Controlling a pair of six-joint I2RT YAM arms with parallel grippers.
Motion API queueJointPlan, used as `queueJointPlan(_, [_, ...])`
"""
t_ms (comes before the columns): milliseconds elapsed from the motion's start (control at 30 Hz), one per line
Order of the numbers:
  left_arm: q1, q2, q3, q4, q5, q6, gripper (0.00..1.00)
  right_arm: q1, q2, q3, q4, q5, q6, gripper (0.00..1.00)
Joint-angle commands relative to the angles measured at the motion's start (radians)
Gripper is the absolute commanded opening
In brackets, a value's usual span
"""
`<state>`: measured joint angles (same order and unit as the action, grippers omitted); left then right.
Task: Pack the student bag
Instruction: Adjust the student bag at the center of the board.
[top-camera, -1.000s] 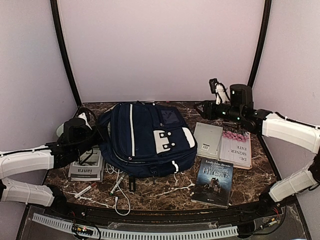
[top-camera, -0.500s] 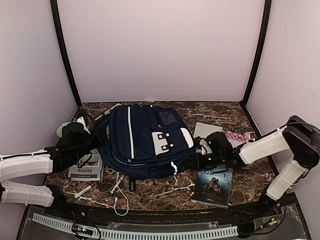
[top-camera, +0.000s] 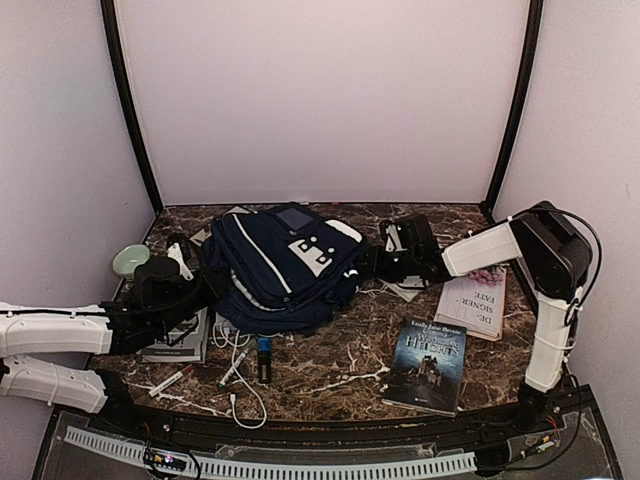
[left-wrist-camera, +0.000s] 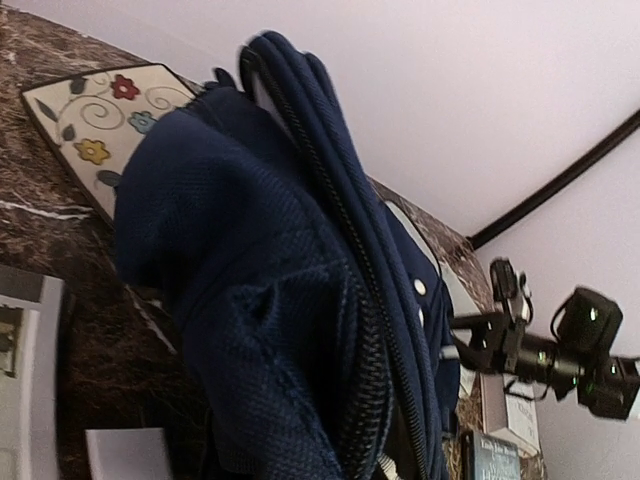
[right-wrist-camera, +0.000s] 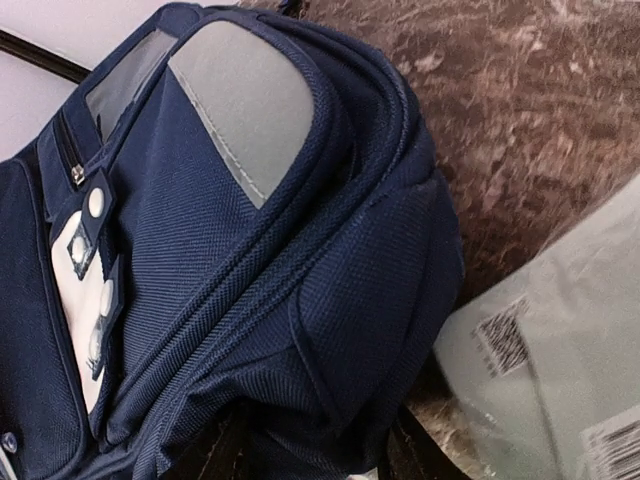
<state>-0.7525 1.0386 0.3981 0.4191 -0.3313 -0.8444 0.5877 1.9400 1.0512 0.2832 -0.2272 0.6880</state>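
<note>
The student bag (top-camera: 280, 265), navy blue with white trim, stands tilted up off the marble table, held between my two arms. My left gripper (top-camera: 200, 285) is at its left edge. In the left wrist view, bunched bag fabric and a zipper (left-wrist-camera: 260, 300) fill the frame and hide the fingers. My right gripper (top-camera: 368, 265) is at the bag's right side. In the right wrist view its dark fingers (right-wrist-camera: 215, 455) stand on either side of a fold of the bag (right-wrist-camera: 220, 230), shut on that fold.
A dark paperback (top-camera: 432, 362) lies front right and a white and pink book (top-camera: 472, 300) behind it. A grey packet (right-wrist-camera: 560, 380) lies under the right gripper. On the left are a green bowl (top-camera: 130, 260), a grey box (top-camera: 175, 335), a floral notebook (left-wrist-camera: 95, 125), and cables and pens (top-camera: 240, 370).
The right arm swung from the back right down to the bag's right side and closed on it. The bag went from lying flat to tilted up and bunched leftward and back.
</note>
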Motion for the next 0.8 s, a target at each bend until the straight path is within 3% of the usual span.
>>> queueJointPlan(0, [-0.142,0.068,0.096,0.006,0.22,0.096,0.18,-0.06,-0.022,0.133,0.037,0.068,-0.075,0.44])
queueJointPlan(67, [-0.172,0.088,0.148,-0.077,0.287,0.161,0.43,-0.09,-0.06,0.15,-0.016,0.096,-0.119,0.45])
queueJointPlan(167, [-0.215,0.081,0.253,-0.33,0.319,0.336,0.57,-0.121,-0.166,0.137,-0.083,0.168,-0.207,0.48])
queueJointPlan(300, [-0.26,0.043,0.359,-0.636,0.317,0.548,0.59,-0.14,-0.299,0.077,-0.155,0.218,-0.288,0.51])
queueJointPlan(467, [-0.273,0.014,0.47,-0.897,0.393,0.664,0.6,-0.1,-0.4,0.036,-0.255,0.175,-0.359,0.51])
queueJointPlan(767, [-0.274,-0.012,0.542,-0.943,0.386,0.813,0.54,0.341,-0.393,-0.056,-0.135,0.126,-0.691,0.62])
